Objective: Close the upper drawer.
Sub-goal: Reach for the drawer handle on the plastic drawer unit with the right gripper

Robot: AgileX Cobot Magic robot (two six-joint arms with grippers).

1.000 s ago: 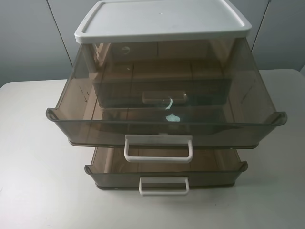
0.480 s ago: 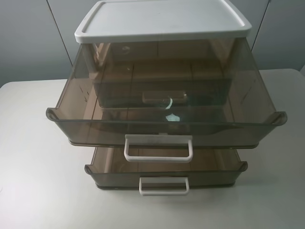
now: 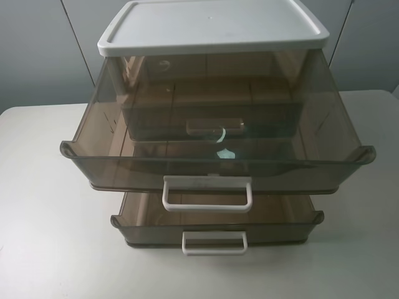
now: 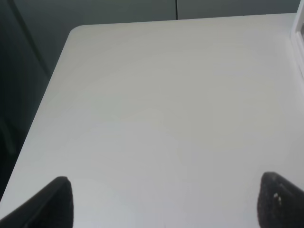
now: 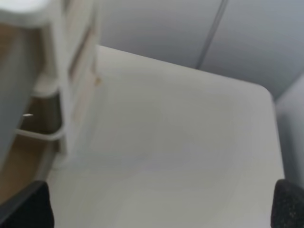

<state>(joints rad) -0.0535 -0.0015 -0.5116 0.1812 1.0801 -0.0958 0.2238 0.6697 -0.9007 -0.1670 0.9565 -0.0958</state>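
The upper drawer (image 3: 206, 165) is standing pulled far out of the cabinet, its tall smoky front wall overhanging the lower drawer (image 3: 215, 225), which is also sitting partly out; the middle drawer (image 3: 212, 118) is showing through the plastic, seemingly pushed in, under the white lid (image 3: 212, 25). The wide white handle (image 3: 207, 194) is hanging at the centre of the upper front. Neither arm is appearing in the high view, so nothing is touching the drawer yet.

The left claw (image 4: 168, 202) is hanging spread wide over bare desk (image 4: 156, 118), gripping nothing; the right claw (image 5: 159, 204) is likewise gaping and empty, with the blurred cabinet side (image 5: 61, 71) near it.

The closing push is not yet begun, and several things are looking risky. A push landing near one flared corner would likely be skewing the drawer in its runners and jamming it; a push meeting friction could be sliding the whole light-looking cabinet back across the desk instead of seating the drawer; an approach coming in too low might be catching the lower handle (image 3: 214, 242) and closing the wrong drawer; a fingertip slipping inside the loop handle could be snagging on withdrawal.
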